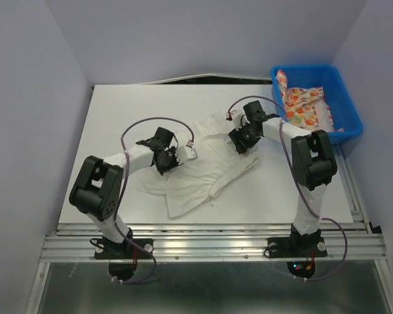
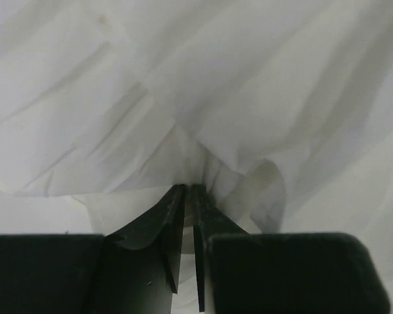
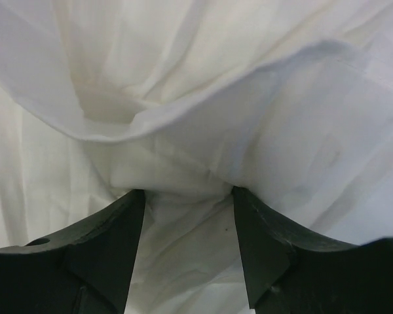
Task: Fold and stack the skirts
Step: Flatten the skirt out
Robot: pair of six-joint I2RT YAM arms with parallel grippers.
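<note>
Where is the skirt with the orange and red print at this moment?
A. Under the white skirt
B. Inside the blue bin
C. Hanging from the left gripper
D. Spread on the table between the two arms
B: the printed skirt lies in the blue bin, well apart from the white skirt.

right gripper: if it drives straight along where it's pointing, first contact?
The white skirt: a bunched fold lies right ahead of the right gripper, between its open fingers. Depth is unclear, but nothing else shows in front.
</note>
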